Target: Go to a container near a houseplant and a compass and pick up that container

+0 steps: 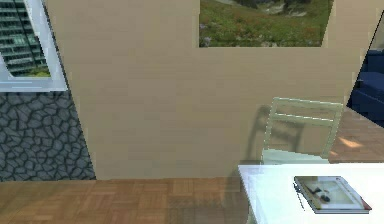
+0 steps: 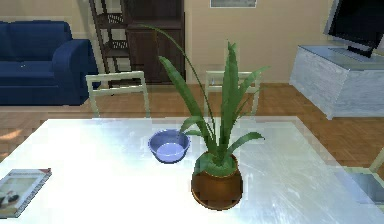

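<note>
A small blue bowl-shaped container stands on a white glossy table in the arm side view. Just right of it is a houseplant with long green leaves in a round brown pot. The same table's corner appears at the forward view's lower right.
A magazine or book lies at the table's left edge, seen again as a flat book in the forward view. Pale chairs stand at the table. A blue sofa, a dark shelf and a TV stand are beyond. A beige wall is close ahead.
</note>
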